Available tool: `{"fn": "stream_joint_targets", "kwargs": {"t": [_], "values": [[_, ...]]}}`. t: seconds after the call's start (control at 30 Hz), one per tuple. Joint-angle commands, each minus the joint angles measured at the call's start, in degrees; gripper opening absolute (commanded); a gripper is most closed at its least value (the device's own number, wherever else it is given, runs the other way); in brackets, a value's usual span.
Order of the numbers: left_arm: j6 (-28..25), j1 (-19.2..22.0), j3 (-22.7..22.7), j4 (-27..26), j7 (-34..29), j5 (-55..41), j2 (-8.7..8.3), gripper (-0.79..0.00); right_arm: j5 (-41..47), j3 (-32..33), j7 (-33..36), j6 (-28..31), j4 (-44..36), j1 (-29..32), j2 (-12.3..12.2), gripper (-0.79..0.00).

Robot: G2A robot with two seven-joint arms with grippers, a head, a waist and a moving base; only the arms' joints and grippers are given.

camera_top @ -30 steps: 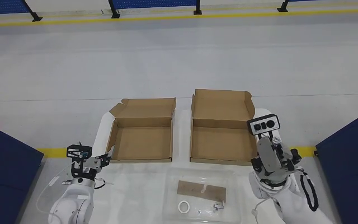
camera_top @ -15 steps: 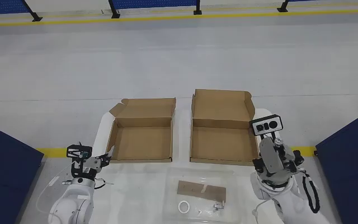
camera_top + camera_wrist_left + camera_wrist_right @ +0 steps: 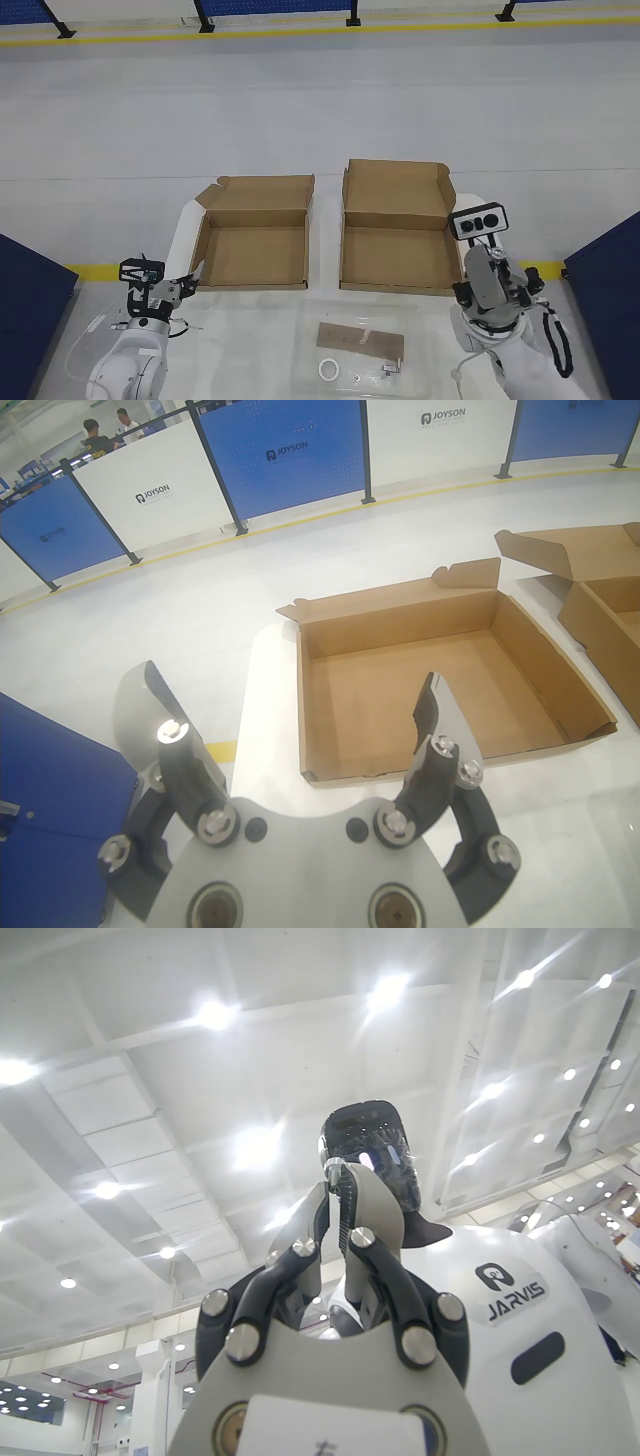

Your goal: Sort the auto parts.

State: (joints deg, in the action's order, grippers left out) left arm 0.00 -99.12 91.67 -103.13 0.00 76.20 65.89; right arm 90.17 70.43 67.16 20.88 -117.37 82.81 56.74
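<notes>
The right gripper (image 3: 334, 1193) is pinched closed on a small threaded metal part (image 3: 333, 1173), caught at the very tips of its fingers. The gripper is turned upward, toward the ceiling lights. In the top view the right arm (image 3: 490, 290) stands raised at the lower right of the frame, just beside the near right corner of the right cardboard box (image 3: 397, 250).

The left gripper (image 3: 295, 700) has its fingers spread wide apart. It is held low at the lower left of the top view, by the left edge of the white table (image 3: 240, 325). It points level and forward, by the near left corner of the left cardboard box (image 3: 255, 255), close to it but not touching.

The two boxes lie side by side at mid-frame with their lids folded back. At the lower centre, between the two arms, sits a clear tray (image 3: 300, 350). It holds a flat piece of cardboard (image 3: 360, 340), a white ring (image 3: 328, 370) and small metal pieces (image 3: 390, 370).
</notes>
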Motion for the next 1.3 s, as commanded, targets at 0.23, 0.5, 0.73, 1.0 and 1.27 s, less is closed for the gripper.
{"fn": "stream_joint_targets", "kwargs": {"t": [0.23,0.5,0.73,1.0,1.27], "values": [[0.0,0.0,0.0,0.0,0.0,0.0,0.00,0.000,-2.0,0.7,-0.3,-0.6,-0.3,0.3,1.1,-0.785],[0.0,0.0,0.0,0.0,0.0,0.0,0.00,0.000,0.3,1.1,0.4,-2.3,-0.6,0.7,2.2,-0.785],[0.0,0.0,0.0,0.0,0.0,0.0,0.00,0.000,0.3,1.1,0.4,-2.3,-0.6,0.7,2.2,-0.785],[0.0,0.0,0.0,0.0,0.0,0.0,0.00,0.000,0.3,1.1,0.4,-2.3,-0.6,0.7,2.2,-0.785],[0.0,0.0,0.0,0.0,0.0,0.0,0.00,0.000,0.3,1.1,0.4,-2.3,-0.6,0.7,2.2,-0.785]]}}
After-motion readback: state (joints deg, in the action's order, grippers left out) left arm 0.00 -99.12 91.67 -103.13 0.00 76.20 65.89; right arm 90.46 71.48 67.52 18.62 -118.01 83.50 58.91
